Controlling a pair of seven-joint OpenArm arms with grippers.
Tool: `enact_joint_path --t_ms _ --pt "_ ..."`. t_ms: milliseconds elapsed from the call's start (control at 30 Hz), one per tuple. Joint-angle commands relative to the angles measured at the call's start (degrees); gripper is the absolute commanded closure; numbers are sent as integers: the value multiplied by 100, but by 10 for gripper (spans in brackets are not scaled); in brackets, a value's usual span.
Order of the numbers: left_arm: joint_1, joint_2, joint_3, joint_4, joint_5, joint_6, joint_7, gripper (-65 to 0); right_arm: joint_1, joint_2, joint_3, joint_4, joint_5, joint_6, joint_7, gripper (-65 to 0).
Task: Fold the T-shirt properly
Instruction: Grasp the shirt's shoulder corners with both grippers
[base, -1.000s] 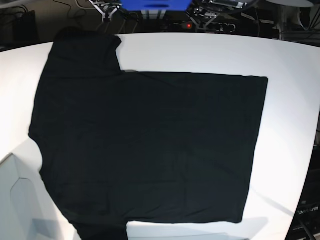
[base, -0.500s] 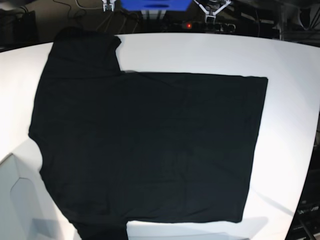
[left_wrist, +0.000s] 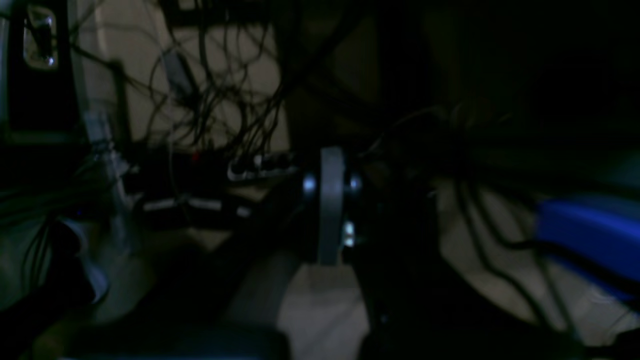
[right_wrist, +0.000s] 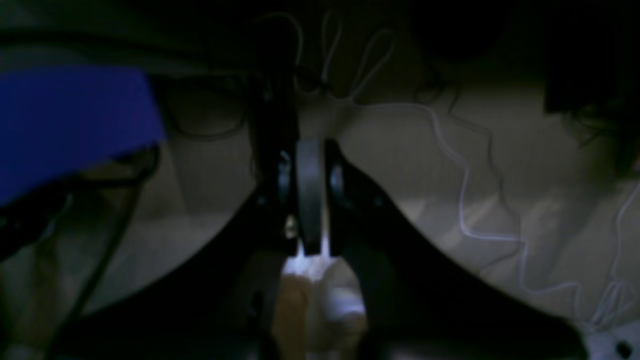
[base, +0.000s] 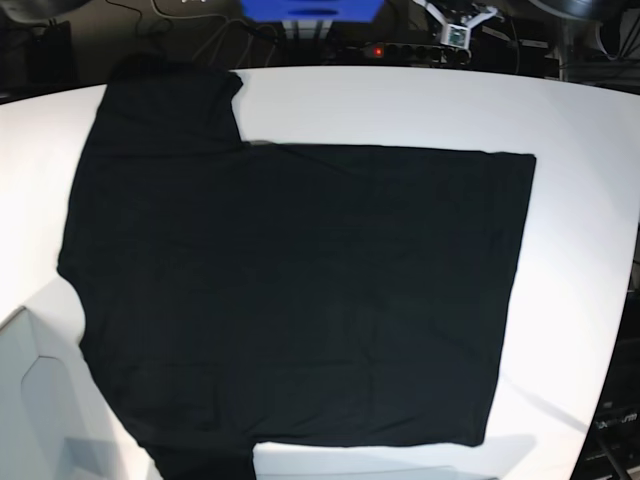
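The large plain black short-sleeved cloth T-shirt (base: 290, 290) lies spread flat on the smooth, glossy white counter (base: 580, 200), covering most of it. Its matte fabric shows only faint creases; the body forms a broad rectangle with a straight hem edge toward the right of the base view, and one sleeve juts out at the upper left while another reaches the lower edge of the picture. No print or label shows on the upward side.

Neither arm is over the cloth. In the base view only a small pale metal part of the left arm (base: 458, 28) shows beyond the far edge of the counter, beside a blue box-shaped object (base: 310, 8) and a tangle of dark cables (left_wrist: 215, 100).

The left gripper (left_wrist: 331, 210) appears in its wrist view as a thin grey upright strip: the jaws are pressed together with nothing between them. The right gripper (right_wrist: 309, 200) likewise has its dark, curved jaws closed and empty, with thin white cables (right_wrist: 470, 190) behind on a pale floor.
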Motion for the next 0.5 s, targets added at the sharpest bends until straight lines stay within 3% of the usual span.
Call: enact_joint_path --t_ms 0,100,267,333,467 --pt "202 -151 -12 301 -207 -12 -90 -1 -229 2 16 405 6 19 120 0" --pt "422 -547 -12 960 -884 -3 -90 -18 -651 2 43 1433 -3 19 68 0" --pt "607 -907 -30 1778 -1394 41 -99 -176 -897 11 51 2778 -3 19 -829 0" --pt "642 -907 -232 2051 -1411 41 -99 -242 -871 11 34 3077 -3 19 -1128 0" --pt "519 -617 -874 2209 -1420 5 -99 -295 -440 11 43 3077 -12 19 -1198 -108"
